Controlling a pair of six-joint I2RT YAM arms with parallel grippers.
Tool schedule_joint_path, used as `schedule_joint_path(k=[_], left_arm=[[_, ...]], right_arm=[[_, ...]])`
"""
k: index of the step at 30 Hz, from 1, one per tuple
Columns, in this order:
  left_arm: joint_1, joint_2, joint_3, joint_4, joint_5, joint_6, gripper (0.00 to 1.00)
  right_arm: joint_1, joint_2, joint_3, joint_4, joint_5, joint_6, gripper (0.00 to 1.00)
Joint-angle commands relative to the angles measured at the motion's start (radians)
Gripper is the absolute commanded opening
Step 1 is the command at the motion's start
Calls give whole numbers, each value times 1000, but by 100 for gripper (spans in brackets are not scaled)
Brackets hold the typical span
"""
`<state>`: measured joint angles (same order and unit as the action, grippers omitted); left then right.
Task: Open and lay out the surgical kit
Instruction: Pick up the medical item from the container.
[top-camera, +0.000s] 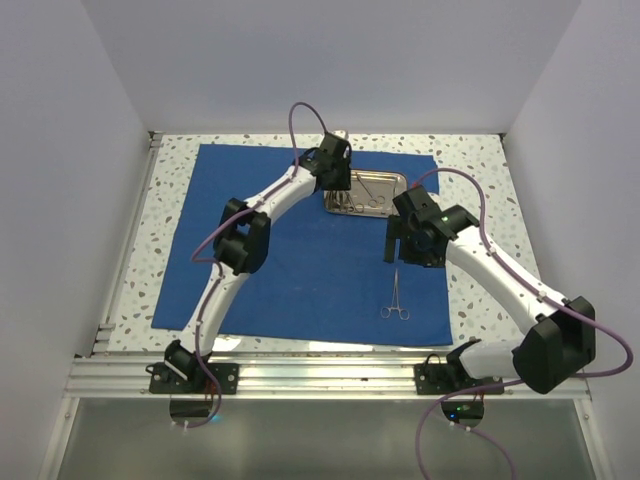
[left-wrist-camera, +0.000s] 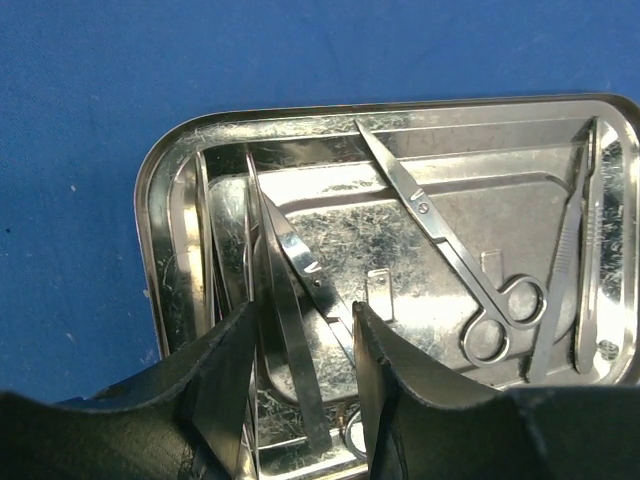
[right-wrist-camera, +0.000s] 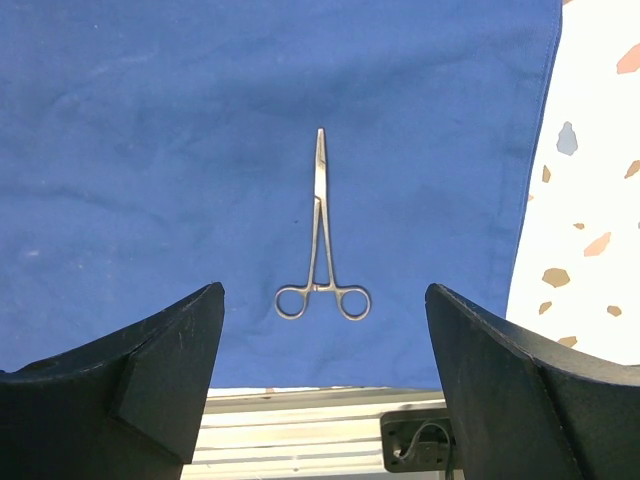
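The speckled worktop (top-camera: 480, 170) carries the royal-blue drape (top-camera: 300, 270), already opened flat and covering most of it, so I judge the unwrapping done and the laying-out under way. The steel tray (left-wrist-camera: 400, 108) sits on the drape near its far edge, right of the middle. My left gripper (left-wrist-camera: 305, 320) hangs over the tray's left end, its jaws about half narrowed and standing either side of the tweezers (left-wrist-camera: 295, 330). I can see a gap on each side, so I take it that I hold nothing yet. My right gripper (right-wrist-camera: 322, 290) is spread wide and empty above the drape's near right corner. The ring-handled forceps (right-wrist-camera: 320, 230) lie there alone, rings toward the near edge and well apart from the tray. A pair of scissors (left-wrist-camera: 450, 250) lies slantwise across the tray floor. At least two more slim instruments lean along its right wall, and I cannot make out their kind. The step in hand is lifting the tweezers. Next I must pinch only that one, clear of its neighbours along the left wall. Then I should raise it a little and set it down inside the tray.
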<state>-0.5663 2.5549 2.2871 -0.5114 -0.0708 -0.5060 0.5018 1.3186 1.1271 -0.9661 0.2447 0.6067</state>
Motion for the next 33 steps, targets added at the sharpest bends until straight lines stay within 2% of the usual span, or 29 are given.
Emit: schedule_joint_path(k=[1,9,15,19,24,33], left_arm=[[-3,18,48,50,-27,-9,47],[-4,70,66,28,-26,-23,45],[-7,93,64,17,-41,-6,29],[-7,103,68,1,-53,10,14],[-6,62,48,-7,-53,26,10],[0,-125,2,2,-20,46,9]], right_arm=[[-2,7,8,-11,7,-16,84],[-8,7,2,-16,10,-21,82],[-16,19,2,-11,7,-21,81],[-17,30,7,-10,2,-22,80],[-17,41,11,-3,-2,-18,79],[-17,67,45,12,-2,-7,78]])
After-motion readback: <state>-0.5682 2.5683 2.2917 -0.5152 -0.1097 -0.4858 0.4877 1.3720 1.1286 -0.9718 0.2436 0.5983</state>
